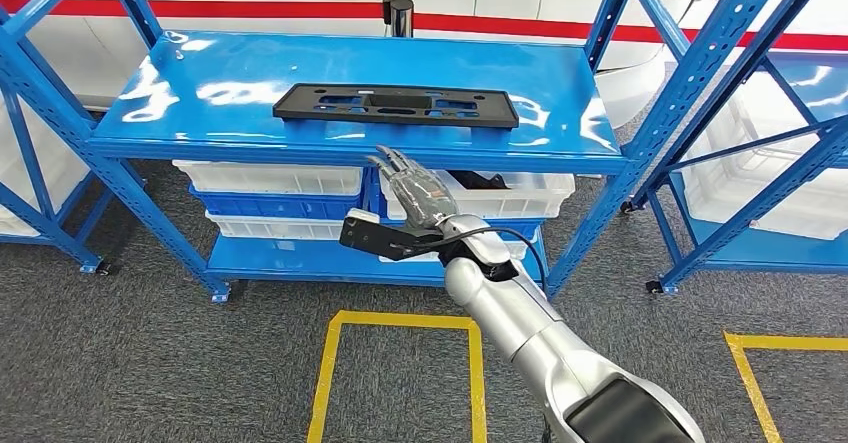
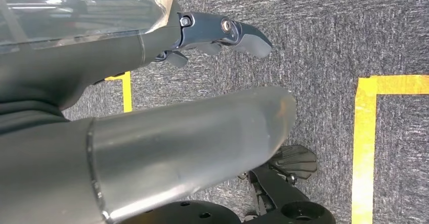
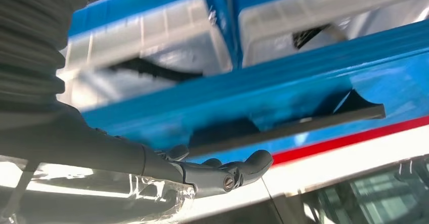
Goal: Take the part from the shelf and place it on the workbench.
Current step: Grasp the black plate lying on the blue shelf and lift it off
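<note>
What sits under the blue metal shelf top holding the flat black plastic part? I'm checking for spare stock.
Under the blue shelf top sit white plastic bins stacked on blue bins. The right white bin holds something dark; the rest of the contents are hidden.

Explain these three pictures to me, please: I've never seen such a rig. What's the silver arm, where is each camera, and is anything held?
A humanoid robot. The head view looks down its silver right arm; the right hand, fingers apart and holding nothing, reaches toward a flat black part lying on the blue shelf. White bins sit underneath. The right wrist view, turned, shows that hand near the shelf edge. The left wrist view looks down at grey carpet with yellow tape; the left hand holds nothing.
</note>
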`<state>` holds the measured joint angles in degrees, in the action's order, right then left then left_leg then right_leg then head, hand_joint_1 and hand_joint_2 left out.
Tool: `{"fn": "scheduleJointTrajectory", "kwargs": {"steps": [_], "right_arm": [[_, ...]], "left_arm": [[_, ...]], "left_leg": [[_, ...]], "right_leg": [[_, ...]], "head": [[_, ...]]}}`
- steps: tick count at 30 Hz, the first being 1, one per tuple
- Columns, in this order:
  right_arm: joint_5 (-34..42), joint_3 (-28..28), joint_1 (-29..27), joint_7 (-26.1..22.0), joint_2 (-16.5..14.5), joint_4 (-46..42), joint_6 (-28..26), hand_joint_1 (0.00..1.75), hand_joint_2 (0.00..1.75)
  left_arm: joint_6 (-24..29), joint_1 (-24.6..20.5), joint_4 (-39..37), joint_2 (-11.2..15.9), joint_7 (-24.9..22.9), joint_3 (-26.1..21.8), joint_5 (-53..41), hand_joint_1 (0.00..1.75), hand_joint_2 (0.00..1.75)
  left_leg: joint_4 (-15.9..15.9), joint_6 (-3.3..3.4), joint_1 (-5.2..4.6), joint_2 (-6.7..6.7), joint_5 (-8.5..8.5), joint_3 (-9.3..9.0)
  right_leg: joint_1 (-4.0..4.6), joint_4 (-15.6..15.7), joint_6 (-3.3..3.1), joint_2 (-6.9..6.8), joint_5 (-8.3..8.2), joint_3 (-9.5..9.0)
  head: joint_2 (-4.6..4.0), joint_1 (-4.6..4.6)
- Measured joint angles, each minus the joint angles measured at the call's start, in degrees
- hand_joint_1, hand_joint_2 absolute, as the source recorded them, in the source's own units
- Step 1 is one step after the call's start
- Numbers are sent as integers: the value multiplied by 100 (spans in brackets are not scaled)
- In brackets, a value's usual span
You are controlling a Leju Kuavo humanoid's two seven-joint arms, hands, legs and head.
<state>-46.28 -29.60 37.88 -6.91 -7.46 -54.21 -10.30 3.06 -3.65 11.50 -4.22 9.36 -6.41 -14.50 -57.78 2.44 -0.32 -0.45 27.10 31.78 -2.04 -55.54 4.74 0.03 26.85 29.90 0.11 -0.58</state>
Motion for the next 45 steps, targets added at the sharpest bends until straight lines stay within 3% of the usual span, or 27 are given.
{"fn": "scheduleJointTrajectory", "kwargs": {"steps": [21,30,34,36,37,39,40,41,42,44,45], "right_arm": [[-3878,-1461,853,1122,-231,301,-1517,0,175],[-4020,-1617,877,1150,-343,446,-1735,0,175],[-4020,-1644,907,1150,-385,490,-1743,0,175],[-4020,-1648,934,1151,-402,502,-1760,0,175],[-4020,-1648,944,1153,-406,511,-1767,0,175],[-4020,-1649,953,1178,-400,569,-1770,0,175],[-4020,-1648,951,1204,-398,619,-1761,0,175],[-4020,-1644,951,1239,-398,677,-1741,0,175],[-4020,-1635,955,1275,-405,736,-1705,0,175],[-4018,-1604,992,1336,-438,847,-1597,0,175],[-4017,-1588,1029,1353,-458,901,-1542,0,175]], "left_arm": [[-177,-11,0,0,114,-193,-57,0,0],[-185,-12,0,-12,111,-213,-74,0,0],[-177,-18,0,-5,111,-221,-75,0,0],[-172,-24,0,-10,111,-223,-75,0,0],[-171,-28,0,-13,111,-223,-75,0,0],[-170,-32,-1,-14,109,-225,-75,0,0],[-170,-30,-1,-17,108,-225,-74,0,0],[-168,-29,-2,-21,106,-226,-75,0,0],[-161,-29,-2,-26,105,-227,-77,0,0],[-138,-31,-2,-32,105,-231,-92,0,0],[-127,-33,-2,-34,104,-236,-100,0,0]], "left_leg": [[0,-1,0,1,-1,3],[0,-1,0,1,-1,4],[-4,47,-21,-2,-10,18],[63,99,6,14,-52,0],[88,121,19,23,-70,-6],[90,134,2,29,-78,13],[88,134,-11,28,-77,18],[85,132,-25,25,-75,18],[83,127,-37,20,-71,10],[77,99,-50,10,-50,-12],[66,73,-66,6,-32,-11]], "right_leg": [[0,-3,0,0,0,7],[0,-3,0,0,0,8],[-47,26,65,0,-30,32],[-38,-208,27,-1,97,159],[-29,-506,-17,-3,233,314],[2,-1390,-104,-3,552,774],[25,-1739,-120,-2,643,972],[51,-1889,-120,-2,645,1076],[77,-1770,-106,-2,543,1048],[113,-988,-87,-5,174,726],[130,-597,-111,-6,18,551]], "head": [[0,1],[0,0],[0,2],[0,-2],[0,-8],[0,-19],[0,-22],[0,-22],[0,-23],[0,-24],[0,-23]]}}
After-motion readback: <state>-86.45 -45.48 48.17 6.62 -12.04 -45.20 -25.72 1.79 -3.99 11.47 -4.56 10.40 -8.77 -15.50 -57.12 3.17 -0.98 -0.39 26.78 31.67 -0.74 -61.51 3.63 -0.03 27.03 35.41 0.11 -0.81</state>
